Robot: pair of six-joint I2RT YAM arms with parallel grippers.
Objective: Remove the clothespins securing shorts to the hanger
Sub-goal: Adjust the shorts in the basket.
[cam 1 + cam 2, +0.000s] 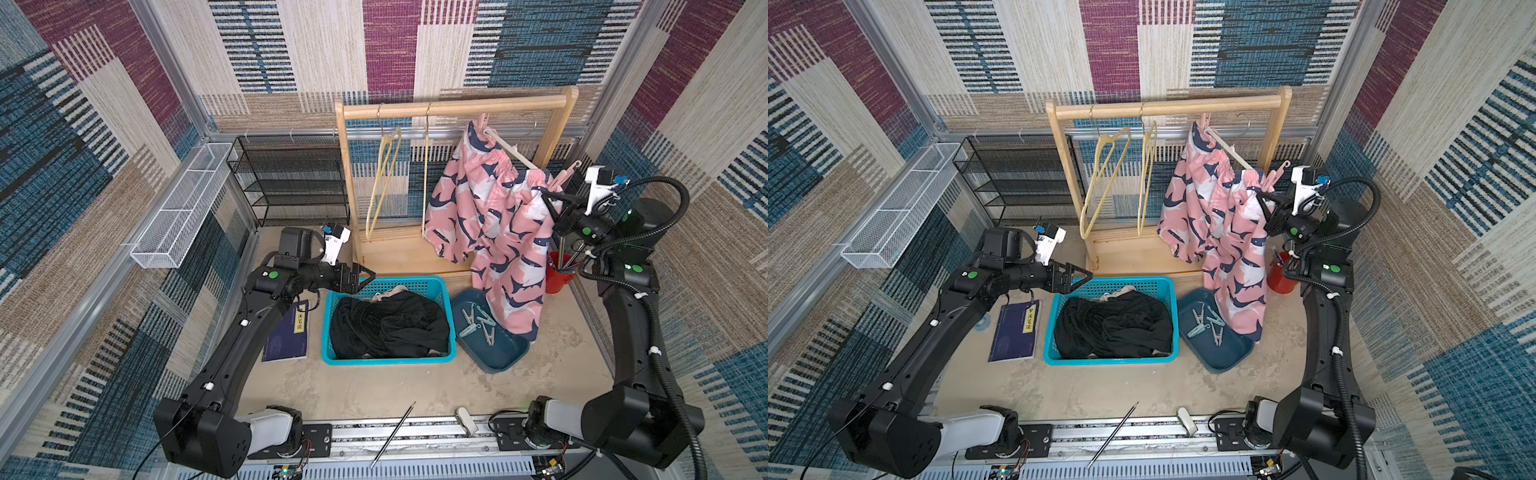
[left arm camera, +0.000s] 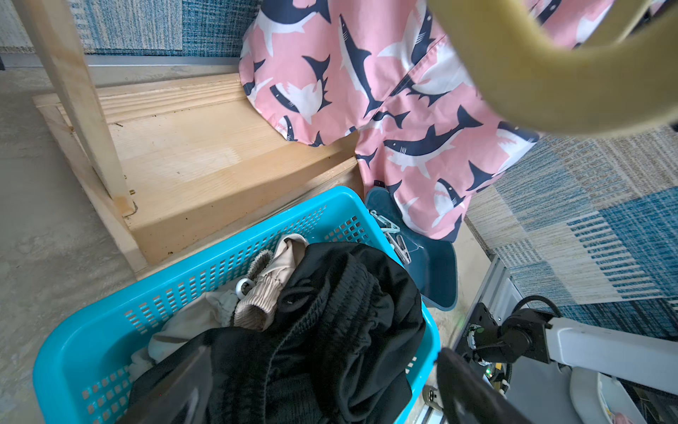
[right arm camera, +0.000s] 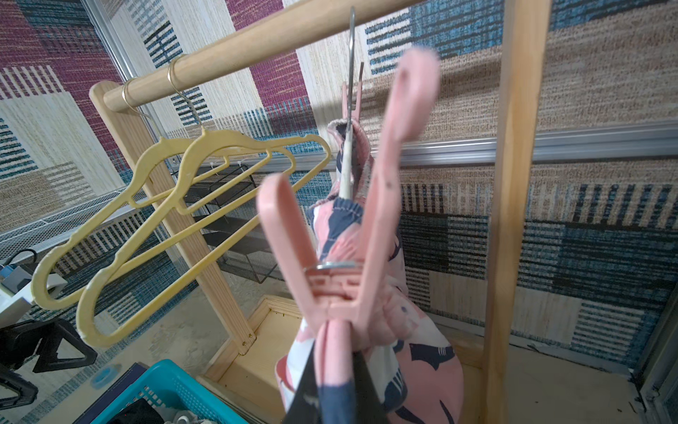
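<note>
The pink shark-print shorts (image 1: 486,216) hang from a white hanger (image 1: 509,147) on the wooden rack (image 1: 453,106). My right gripper (image 1: 548,197) is shut on a fold of fabric just below a pink clothespin (image 3: 341,279) at the near end of the waistband. Another pink clothespin (image 1: 482,122) clips the far end. Open and empty, my left gripper (image 1: 365,276) hovers over the back left corner of the teal basket (image 1: 449,357). In that basket lie the black shorts (image 1: 390,324) on top of the beige shorts (image 2: 268,286).
A dark blue tray (image 1: 498,365) holds several mint and white clothespins (image 1: 478,322) under the shorts' hem. Two bare yellow hangers (image 1: 384,174) hang on the rack. A red pen cup (image 1: 559,276), a book (image 1: 289,332), a black wire shelf (image 1: 291,178) and a pencil (image 1: 392,434) are around.
</note>
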